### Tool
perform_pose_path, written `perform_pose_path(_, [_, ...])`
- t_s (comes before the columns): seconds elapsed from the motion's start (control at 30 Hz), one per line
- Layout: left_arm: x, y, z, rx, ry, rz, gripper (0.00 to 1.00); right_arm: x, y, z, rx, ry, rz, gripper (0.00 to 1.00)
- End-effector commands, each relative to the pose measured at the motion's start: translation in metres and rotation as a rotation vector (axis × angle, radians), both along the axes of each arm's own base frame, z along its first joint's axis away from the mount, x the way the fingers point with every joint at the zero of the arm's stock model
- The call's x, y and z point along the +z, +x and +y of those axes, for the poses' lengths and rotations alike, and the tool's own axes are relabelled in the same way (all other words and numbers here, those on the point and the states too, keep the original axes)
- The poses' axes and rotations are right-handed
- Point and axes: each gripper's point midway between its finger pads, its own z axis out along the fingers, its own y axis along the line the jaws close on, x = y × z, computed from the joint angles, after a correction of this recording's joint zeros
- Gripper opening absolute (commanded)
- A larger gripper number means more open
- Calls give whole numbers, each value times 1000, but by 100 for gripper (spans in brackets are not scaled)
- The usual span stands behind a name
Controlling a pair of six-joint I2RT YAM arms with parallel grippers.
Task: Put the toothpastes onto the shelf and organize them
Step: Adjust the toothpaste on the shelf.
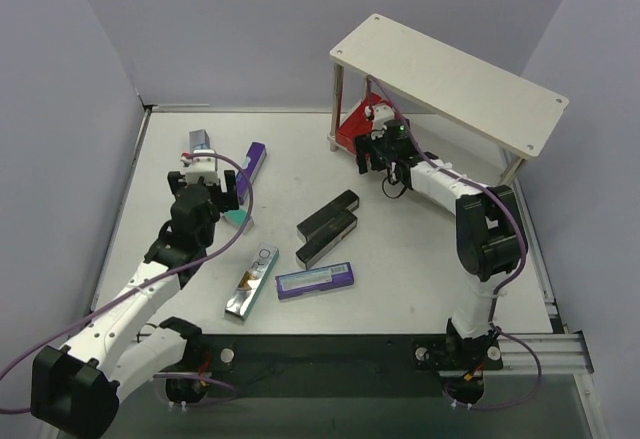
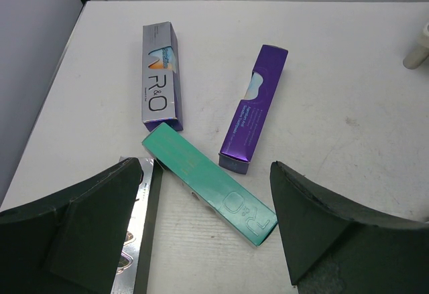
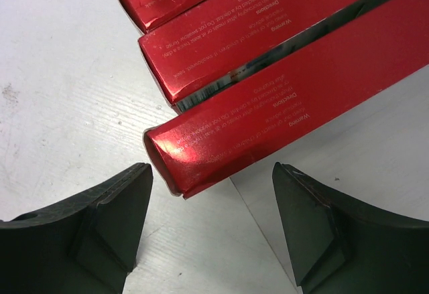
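My left gripper (image 1: 208, 191) is open and empty above the left side of the table. In its wrist view the gripper (image 2: 208, 235) hangs over a teal carton (image 2: 211, 183), with a silver carton (image 2: 161, 76) and a purple carton (image 2: 255, 110) beyond it, and a silver-and-black carton (image 2: 144, 227) under the left finger. My right gripper (image 1: 368, 151) is open at the foot of the shelf (image 1: 450, 79). In its wrist view the gripper (image 3: 211, 234) is just short of the dented end of the nearest of three red cartons (image 3: 281, 106), which lie side by side under the top board (image 1: 352, 127).
Two black cartons (image 1: 330, 214) lie together mid-table, with a silver one (image 1: 252, 281) and a purple one (image 1: 315, 279) nearer the arms. Thin shelf legs (image 1: 337, 104) stand close to the right gripper. Grey walls close the left and back sides.
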Motion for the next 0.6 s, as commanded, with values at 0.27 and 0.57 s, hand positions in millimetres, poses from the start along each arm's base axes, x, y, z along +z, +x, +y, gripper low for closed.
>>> perform_pose_path(0.27, [18,2,-3,-8,-30,-60,89,6,18,-6,47,-73,-45,64])
perform_pose_path(0.57, [17,3,-3,-8,-27,-57,89,5,24,-14,70,-96,-43,58])
